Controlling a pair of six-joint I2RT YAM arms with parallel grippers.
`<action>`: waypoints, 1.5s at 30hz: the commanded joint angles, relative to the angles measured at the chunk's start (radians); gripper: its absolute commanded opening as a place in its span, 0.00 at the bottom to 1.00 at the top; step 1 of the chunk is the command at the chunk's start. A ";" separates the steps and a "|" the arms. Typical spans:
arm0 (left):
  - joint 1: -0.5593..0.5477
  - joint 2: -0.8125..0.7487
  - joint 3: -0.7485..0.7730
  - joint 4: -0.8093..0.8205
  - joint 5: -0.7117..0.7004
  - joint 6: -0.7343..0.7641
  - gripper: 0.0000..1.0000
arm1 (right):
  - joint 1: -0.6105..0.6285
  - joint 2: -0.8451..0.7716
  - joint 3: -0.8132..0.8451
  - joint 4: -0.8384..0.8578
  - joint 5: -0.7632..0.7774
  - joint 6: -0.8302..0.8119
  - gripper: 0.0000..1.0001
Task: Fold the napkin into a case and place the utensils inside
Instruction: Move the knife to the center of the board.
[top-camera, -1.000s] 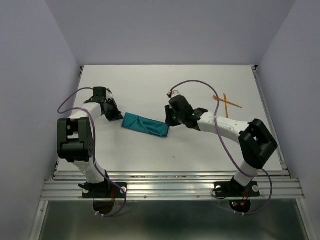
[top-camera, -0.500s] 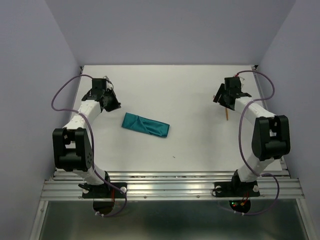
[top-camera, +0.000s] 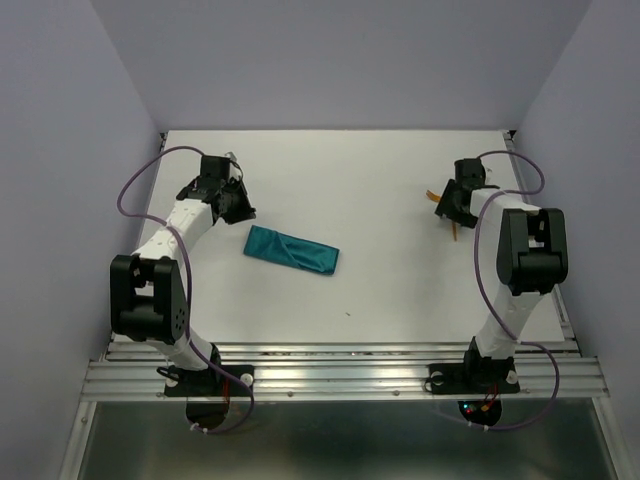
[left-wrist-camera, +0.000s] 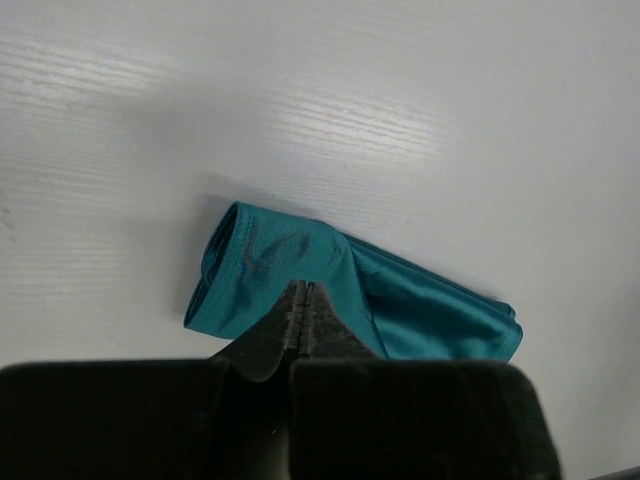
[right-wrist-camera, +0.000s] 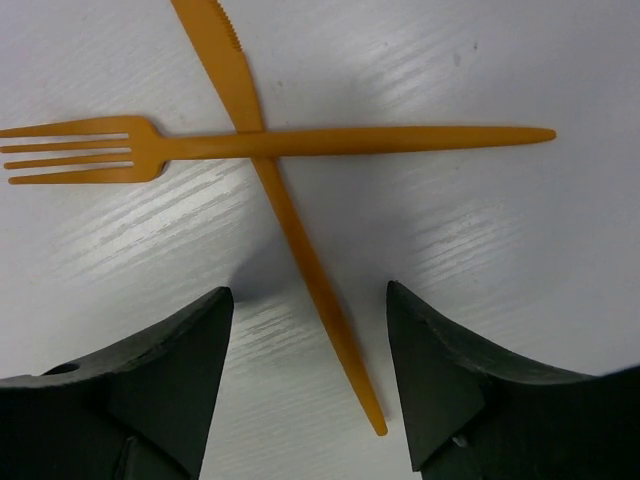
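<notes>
Right wrist view: spreads right hand (right-wrist-camera: 308, 292) wide above crossed orange plastic fork (right-wrist-camera: 400, 138) and knife (right-wrist-camera: 300, 240) on white table (right-wrist-camera: 500, 230). Holds left hand (left-wrist-camera: 303, 295) pinched shut, empty, near folded teal cloth case (left-wrist-camera: 300, 255).

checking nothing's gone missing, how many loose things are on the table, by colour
teal: 1, the folded napkin
orange: 2, the fork and the knife, lying crossed
total: 3
</notes>
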 joint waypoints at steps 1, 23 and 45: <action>-0.012 -0.013 0.046 -0.008 -0.002 0.019 0.03 | -0.001 0.027 -0.008 0.005 -0.119 -0.037 0.66; -0.035 0.030 0.066 -0.021 0.008 0.016 0.02 | 0.108 -0.060 -0.180 0.048 -0.300 -0.022 0.04; -0.038 0.045 0.057 -0.021 0.012 0.031 0.02 | 0.355 -0.209 -0.222 0.050 -0.175 0.205 0.55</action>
